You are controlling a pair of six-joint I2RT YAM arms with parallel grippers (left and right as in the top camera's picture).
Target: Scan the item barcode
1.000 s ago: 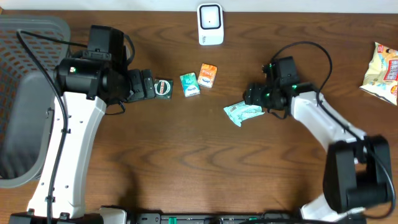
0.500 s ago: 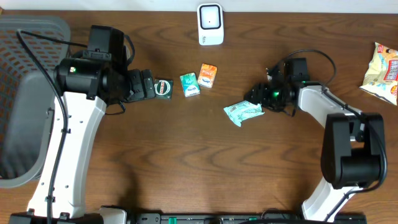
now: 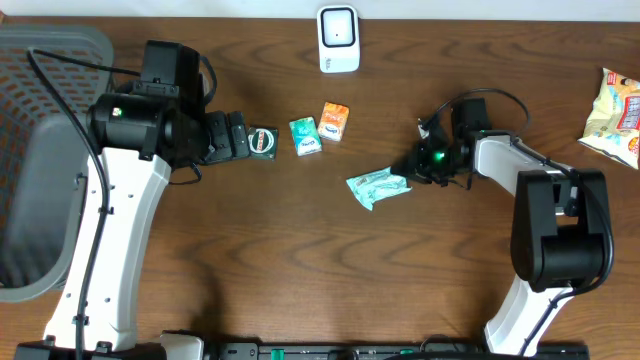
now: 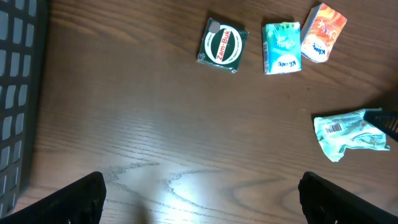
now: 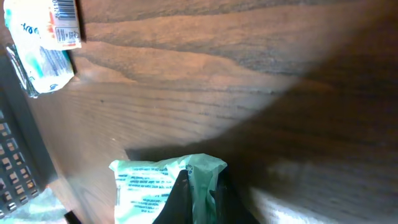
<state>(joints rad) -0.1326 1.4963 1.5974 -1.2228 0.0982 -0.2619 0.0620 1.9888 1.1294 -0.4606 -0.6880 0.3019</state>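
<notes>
The item is a crumpled mint-green packet (image 3: 378,188) lying on the brown table right of centre. My right gripper (image 3: 415,170) is shut on its right end. In the right wrist view both dark fingers (image 5: 181,194) pinch a fold of the packet (image 5: 155,186) at the gripper (image 5: 198,183). The left wrist view shows the packet (image 4: 348,132) with a small barcode facing up. My left gripper (image 3: 240,137) hangs open over bare wood, well left of the packet, its two fingers (image 4: 81,198) far apart around the gripper (image 4: 200,186).
A white scanner (image 3: 338,38) stands at the table's far edge. A dark green tin (image 3: 262,140), a green pack (image 3: 305,135) and an orange pack (image 3: 335,121) lie left of the packet. A snack bag (image 3: 617,112) is at far right, a grey basket (image 3: 40,150) at left.
My right gripper has closed on the packet's right end, and the packet has slid slightly left. The left arm has not moved.
</notes>
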